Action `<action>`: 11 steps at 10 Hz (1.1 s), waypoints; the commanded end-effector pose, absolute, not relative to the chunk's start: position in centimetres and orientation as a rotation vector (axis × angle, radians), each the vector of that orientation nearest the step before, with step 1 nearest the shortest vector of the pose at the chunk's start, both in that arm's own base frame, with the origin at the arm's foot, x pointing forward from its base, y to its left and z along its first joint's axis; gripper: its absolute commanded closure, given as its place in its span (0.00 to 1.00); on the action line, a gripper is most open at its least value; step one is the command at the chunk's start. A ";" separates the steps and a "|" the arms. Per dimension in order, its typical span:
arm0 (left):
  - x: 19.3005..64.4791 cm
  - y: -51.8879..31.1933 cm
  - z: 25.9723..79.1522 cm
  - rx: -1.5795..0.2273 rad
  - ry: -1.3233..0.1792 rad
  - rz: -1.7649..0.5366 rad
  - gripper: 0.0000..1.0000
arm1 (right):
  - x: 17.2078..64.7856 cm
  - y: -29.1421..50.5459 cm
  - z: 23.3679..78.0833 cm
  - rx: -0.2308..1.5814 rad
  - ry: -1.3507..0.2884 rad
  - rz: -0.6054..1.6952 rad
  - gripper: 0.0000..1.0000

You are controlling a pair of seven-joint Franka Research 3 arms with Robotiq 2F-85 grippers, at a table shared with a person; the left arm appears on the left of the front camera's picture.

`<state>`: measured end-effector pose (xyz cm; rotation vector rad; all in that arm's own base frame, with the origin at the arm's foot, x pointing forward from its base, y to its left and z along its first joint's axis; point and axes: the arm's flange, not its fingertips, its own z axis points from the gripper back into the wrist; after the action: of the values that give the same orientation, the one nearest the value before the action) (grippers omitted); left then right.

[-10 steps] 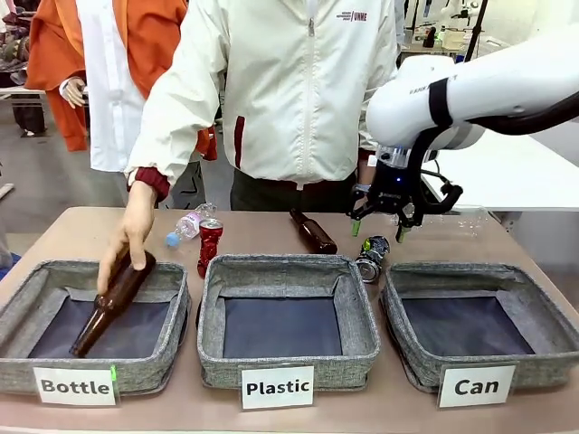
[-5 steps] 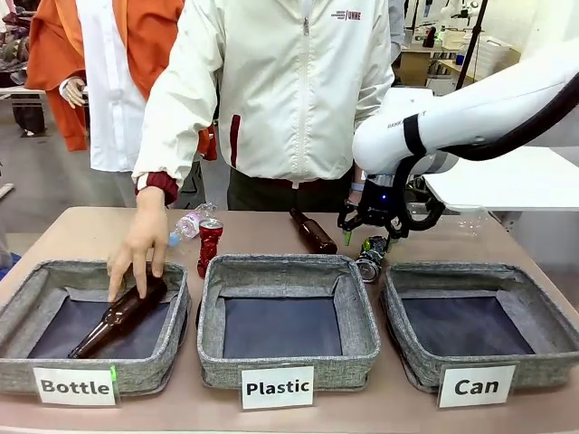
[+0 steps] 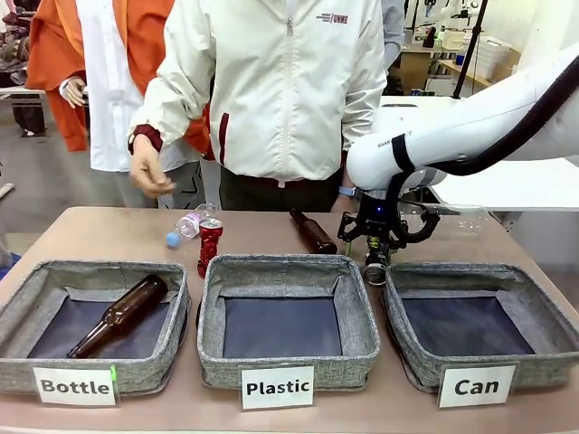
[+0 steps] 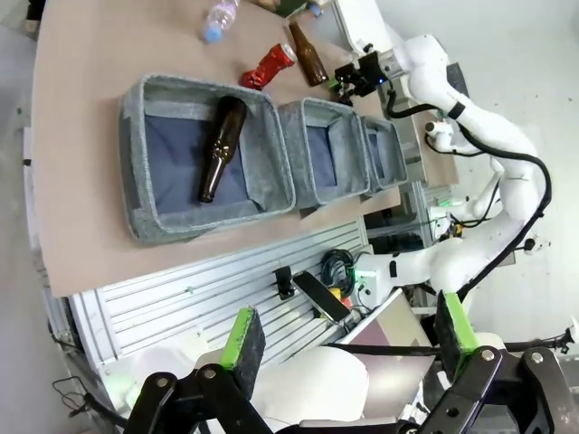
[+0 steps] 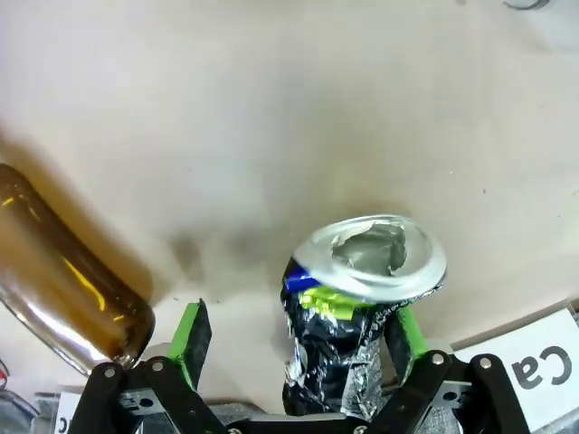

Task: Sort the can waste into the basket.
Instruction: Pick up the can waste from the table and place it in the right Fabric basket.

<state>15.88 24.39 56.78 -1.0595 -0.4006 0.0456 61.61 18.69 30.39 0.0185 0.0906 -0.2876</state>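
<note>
Right gripper (image 3: 374,254) hangs spread open around the dark crushed can (image 5: 339,325), one pad clear of it. The "Can" basket (image 3: 545,369) lies at four o'clock, the red can (image 3: 209,242) at nine.

The right gripper (image 3: 374,256) is dropping from above the dark crushed can (image 3: 374,269), which lies on the right half of the table (image 3: 90,235) toward its far edge. It is now straddling the can with its jaws apart, one green pad (image 5: 193,330) standing clear of the can's side. The person's hand (image 3: 147,172) is lifting away from the brown bottle (image 3: 122,314) and rising over the table's far left edge. The bottle is settling lower, slantwise, inside the "Bottle" basket (image 3: 27,294).
</note>
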 end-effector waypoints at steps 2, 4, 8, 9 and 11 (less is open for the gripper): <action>16.4 22.3 55.3 -1.028 -0.356 0.009 0.02 | 62.4 19.1 30.8 -0.024 0.079 -0.329 0.00; 17.2 21.1 54.3 -1.036 -0.318 -0.012 0.02 | 62.5 18.9 30.8 -0.033 0.082 -0.330 0.00; 18.6 16.6 51.8 -1.197 -0.243 -0.075 0.02 | 62.5 18.9 30.8 -0.050 0.097 -0.326 1.00; 19.2 15.0 51.1 -1.220 -0.169 -0.089 0.02 | 62.5 18.8 30.8 -0.052 0.097 -0.328 0.64; 20.1 12.0 49.7 -1.309 -0.054 -0.096 0.02 | 62.6 18.6 30.7 -0.049 0.098 -0.332 1.00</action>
<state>19.76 13.10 49.40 -1.2568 -0.1039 -0.1092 61.94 18.14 30.84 -0.0014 0.1112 -0.3083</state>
